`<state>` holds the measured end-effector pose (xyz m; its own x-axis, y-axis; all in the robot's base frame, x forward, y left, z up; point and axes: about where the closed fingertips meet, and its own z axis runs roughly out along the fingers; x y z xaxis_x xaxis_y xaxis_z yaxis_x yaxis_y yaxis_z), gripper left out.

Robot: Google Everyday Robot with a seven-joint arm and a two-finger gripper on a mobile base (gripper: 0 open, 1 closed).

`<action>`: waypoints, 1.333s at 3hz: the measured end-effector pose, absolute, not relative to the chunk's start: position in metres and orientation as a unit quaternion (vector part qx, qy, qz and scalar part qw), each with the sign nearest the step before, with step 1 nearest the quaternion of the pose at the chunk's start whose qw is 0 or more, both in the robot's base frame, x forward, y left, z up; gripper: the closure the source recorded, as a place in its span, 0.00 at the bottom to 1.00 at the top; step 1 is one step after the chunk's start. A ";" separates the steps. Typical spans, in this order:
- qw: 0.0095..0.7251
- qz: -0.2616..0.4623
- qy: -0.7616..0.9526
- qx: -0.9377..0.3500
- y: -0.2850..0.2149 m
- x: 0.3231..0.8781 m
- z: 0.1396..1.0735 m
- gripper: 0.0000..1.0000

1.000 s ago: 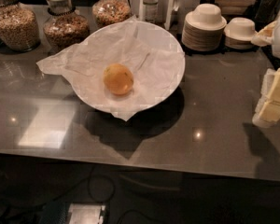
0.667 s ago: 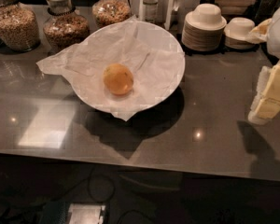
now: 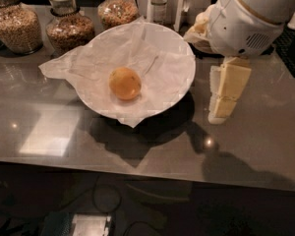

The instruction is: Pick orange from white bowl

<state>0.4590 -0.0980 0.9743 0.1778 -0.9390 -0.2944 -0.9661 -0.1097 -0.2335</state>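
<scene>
End effector [image 3: 221,115] beside white bowl [image 3: 191,78], arm [image 3: 246,14] cropped

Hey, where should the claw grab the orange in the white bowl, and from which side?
Grip the orange across its widest middle, coming straight down from above: it is round and sits alone on the paper low inside the white bowl, whose rim likely blocks a sideways approach. The claw hangs right of the bowl.

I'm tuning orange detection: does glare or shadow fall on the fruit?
Camera view: the orange is evenly lit, no glare; a bright reflection marks the counter front-left of the white bowl; bowl and gripper, hanging to its right, cast shadows forward.
</scene>
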 end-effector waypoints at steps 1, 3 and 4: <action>0.195 0.064 0.581 -0.788 -0.048 0.457 0.977 0.00; 0.207 0.101 0.512 -0.828 0.020 0.459 0.982 0.00; 0.207 0.101 0.512 -0.828 0.020 0.459 0.982 0.00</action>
<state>0.4595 0.0200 0.9821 0.4562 -0.8055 -0.3782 -0.8887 -0.3909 -0.2396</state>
